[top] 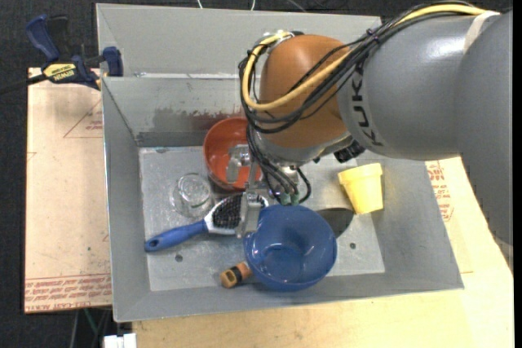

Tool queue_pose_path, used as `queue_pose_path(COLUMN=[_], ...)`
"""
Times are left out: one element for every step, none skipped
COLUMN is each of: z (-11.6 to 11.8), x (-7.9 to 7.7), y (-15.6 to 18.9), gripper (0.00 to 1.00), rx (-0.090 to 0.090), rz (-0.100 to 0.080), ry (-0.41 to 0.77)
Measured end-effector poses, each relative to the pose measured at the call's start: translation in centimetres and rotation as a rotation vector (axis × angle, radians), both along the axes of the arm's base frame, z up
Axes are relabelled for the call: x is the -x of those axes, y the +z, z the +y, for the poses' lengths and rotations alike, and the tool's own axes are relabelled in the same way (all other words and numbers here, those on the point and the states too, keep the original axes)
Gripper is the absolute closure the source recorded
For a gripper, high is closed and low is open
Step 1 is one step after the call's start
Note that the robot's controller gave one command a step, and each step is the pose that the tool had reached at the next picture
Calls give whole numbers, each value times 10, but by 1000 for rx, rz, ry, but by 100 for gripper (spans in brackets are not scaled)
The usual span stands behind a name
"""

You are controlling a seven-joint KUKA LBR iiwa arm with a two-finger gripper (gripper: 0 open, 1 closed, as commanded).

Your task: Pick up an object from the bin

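Hand (249, 208) is low in the middle of the bin (122, 175), under the arm's orange wrist cover (302, 94). It sits right at the bristled head of a blue-handled brush (183, 234). Whether it is open or closed I cannot tell, and nothing can be seen held in it.

The brush lies flat on the bin floor, its handle running down-left and its head just beside the rim of a blue bowl (289, 253). The blue bowl stands upright at front centre.

Behind the hand is an orange bowl (218, 151), partly hidden by the wrist. A clear glass (192, 193) stands left of the brush head. A yellow cup (363, 187) lies tilted to the right, apart from the hand, with a dark flat piece (334, 218) just below it. A small orange-and-black thing (235, 275) lies against the blue bowl's front-left edge.
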State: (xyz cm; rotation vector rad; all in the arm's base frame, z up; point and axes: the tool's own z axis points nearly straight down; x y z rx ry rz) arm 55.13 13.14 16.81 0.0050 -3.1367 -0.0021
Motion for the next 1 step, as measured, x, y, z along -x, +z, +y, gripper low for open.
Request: queue_pose_path(z=[-1], x=[-2], y=[3], gripper=[0], rx=[0], rz=[-7], ry=[-3])
